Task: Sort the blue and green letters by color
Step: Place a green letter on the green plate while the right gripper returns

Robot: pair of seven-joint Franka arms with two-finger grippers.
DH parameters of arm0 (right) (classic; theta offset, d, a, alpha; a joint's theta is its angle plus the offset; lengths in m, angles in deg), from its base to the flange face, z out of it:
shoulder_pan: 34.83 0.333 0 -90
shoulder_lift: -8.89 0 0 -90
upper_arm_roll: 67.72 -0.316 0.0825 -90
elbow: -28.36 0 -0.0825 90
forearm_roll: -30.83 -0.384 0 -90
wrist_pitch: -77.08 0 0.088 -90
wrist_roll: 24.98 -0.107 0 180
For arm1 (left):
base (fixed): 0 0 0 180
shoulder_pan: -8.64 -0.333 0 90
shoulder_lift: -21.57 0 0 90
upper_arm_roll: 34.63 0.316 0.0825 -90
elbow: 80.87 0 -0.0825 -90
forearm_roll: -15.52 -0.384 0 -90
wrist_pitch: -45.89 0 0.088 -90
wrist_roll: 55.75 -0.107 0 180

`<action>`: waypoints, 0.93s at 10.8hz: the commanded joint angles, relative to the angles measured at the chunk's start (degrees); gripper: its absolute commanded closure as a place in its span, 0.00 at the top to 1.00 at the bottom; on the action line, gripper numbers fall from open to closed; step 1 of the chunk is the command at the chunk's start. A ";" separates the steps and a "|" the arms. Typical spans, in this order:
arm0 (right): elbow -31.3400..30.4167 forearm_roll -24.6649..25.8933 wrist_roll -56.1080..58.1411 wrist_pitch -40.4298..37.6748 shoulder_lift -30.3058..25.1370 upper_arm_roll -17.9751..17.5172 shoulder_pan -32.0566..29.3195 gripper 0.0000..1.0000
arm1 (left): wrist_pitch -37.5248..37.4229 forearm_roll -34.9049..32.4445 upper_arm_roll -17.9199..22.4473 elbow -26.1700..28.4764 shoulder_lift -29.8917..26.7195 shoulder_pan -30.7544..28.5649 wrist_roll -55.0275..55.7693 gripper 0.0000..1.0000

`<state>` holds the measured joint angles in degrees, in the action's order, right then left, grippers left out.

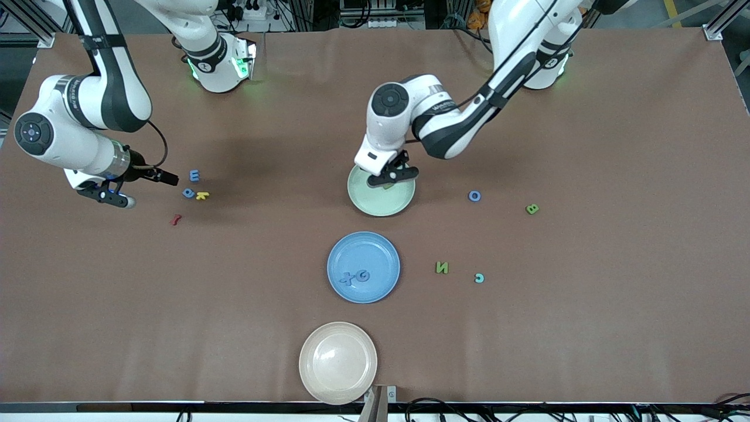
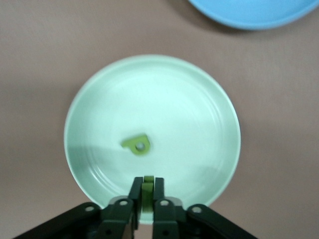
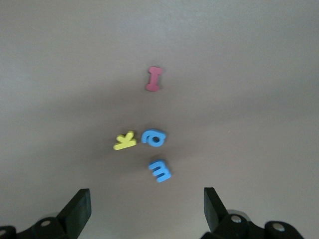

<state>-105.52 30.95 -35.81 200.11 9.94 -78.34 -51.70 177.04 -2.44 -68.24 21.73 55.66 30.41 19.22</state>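
1. Front view: left tool (image 1: 391,177) hangs over the green plate (image 1: 375,202), its fingers clamped on a small olive green letter (image 2: 147,189) held edge-on, so its shape cannot be told.
2. Under that tool, a second olive letter (image 2: 138,145) lies flat on the green plate, a rounded shape with one small hole.
3. Right tool (image 1: 111,196) hangs well above the bench (image 1: 586,328) at the right arm's end, jaws spread wide with nothing between them.
4. Just beside the right tool lie a blue E (image 1: 194,175) and a blue ring-shaped letter (image 1: 187,193), the latter close to a yellow K (image 1: 202,196); a red piece (image 1: 175,220) lies near them.
5. Blue plate (image 1: 363,267), nearer the camera than the left tool, carries two blue letters: an X (image 1: 349,278) and a G (image 1: 363,275), side by side.
6. Toward the left arm's end from the left tool: a blue O (image 1: 474,196), a green B (image 1: 532,208), a green N (image 1: 442,268) and a teal C (image 1: 479,278), all flat and apart.
7. Cream plate (image 1: 338,362) sits nearest the camera.
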 commanded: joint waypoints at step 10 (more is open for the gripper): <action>-12.98 -1.26 39.38 21.10 2.55 2.27 -0.44 0.87 | -2.83 -5.06 8.62 -6.88 4.49 -12.19 -0.17 1.00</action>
<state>-117.17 30.91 -2.72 218.66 11.75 -75.61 -51.70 175.00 -5.42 -63.30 18.23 57.46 18.27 19.88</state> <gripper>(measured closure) 0.057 0.000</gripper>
